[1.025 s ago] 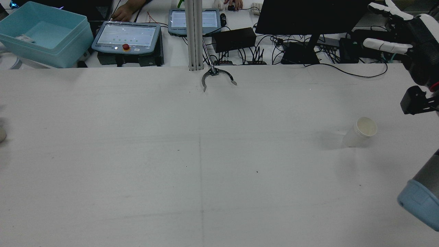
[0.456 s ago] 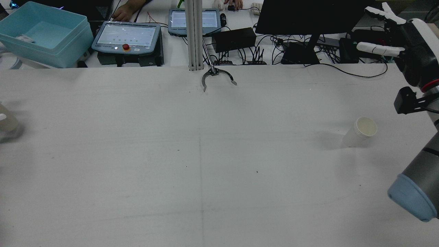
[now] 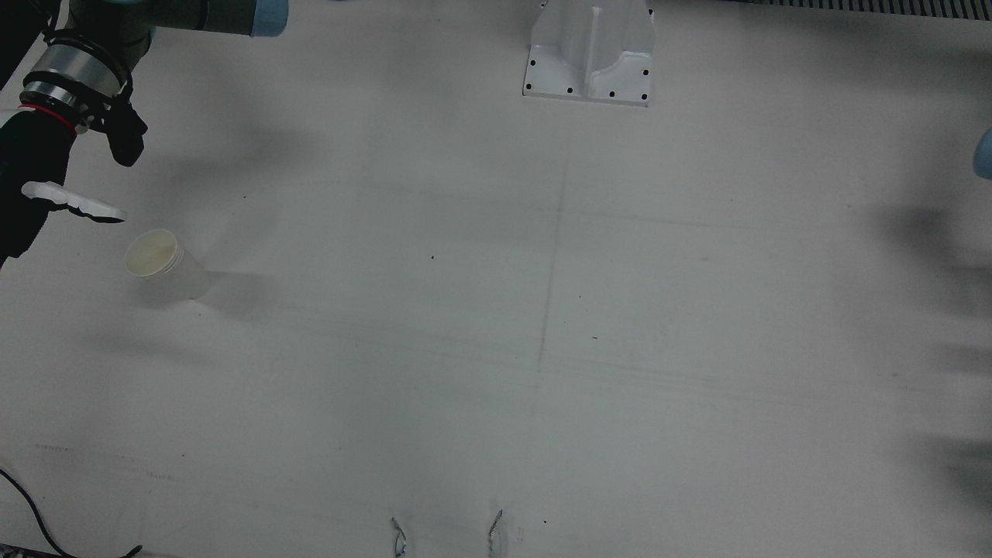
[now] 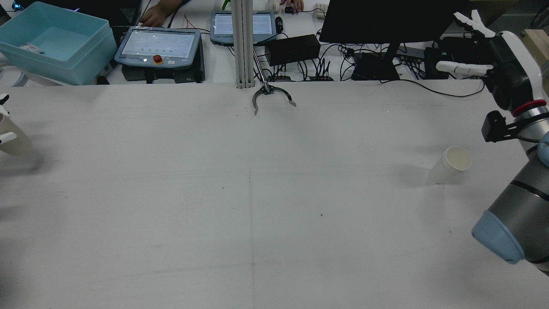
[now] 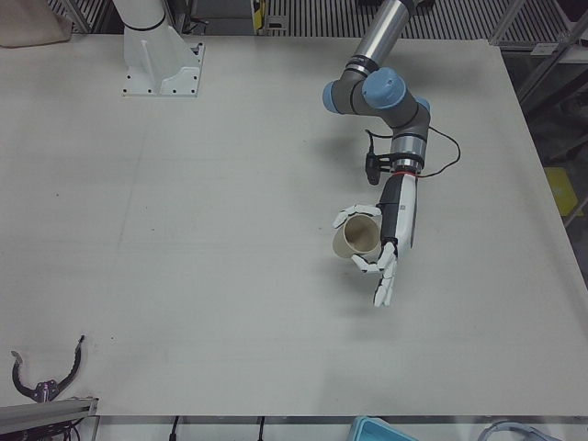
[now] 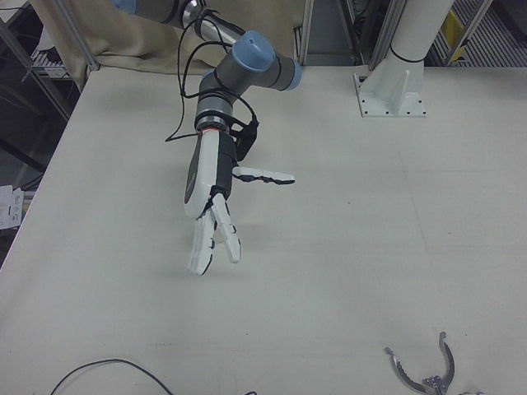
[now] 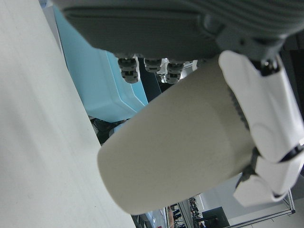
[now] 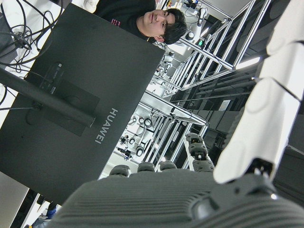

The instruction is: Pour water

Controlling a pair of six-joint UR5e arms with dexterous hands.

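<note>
My left hand (image 5: 384, 250) is shut on a beige paper cup (image 5: 359, 237) and holds it tilted over the table's left side. The cup also shows at the left edge of the rear view (image 4: 11, 138) and fills the left hand view (image 7: 175, 152). A second paper cup (image 4: 451, 164) stands on the table at the right, also in the front view (image 3: 161, 261). My right hand (image 6: 211, 206) is open and empty, fingers spread. It hovers beyond and above that cup in the rear view (image 4: 493, 51).
A metal claw tool (image 4: 272, 96) lies at the table's far middle edge. A blue bin (image 4: 51, 40), teach pendants (image 4: 158, 45), a monitor (image 4: 386, 19) and cables sit beyond the table. An arm pedestal (image 3: 589, 50) stands at the robot's side.
My left hand has brought its cup into the rear view's left edge and carried it farther from the camera. My right arm has swung leftward, closer to the standing cup.
</note>
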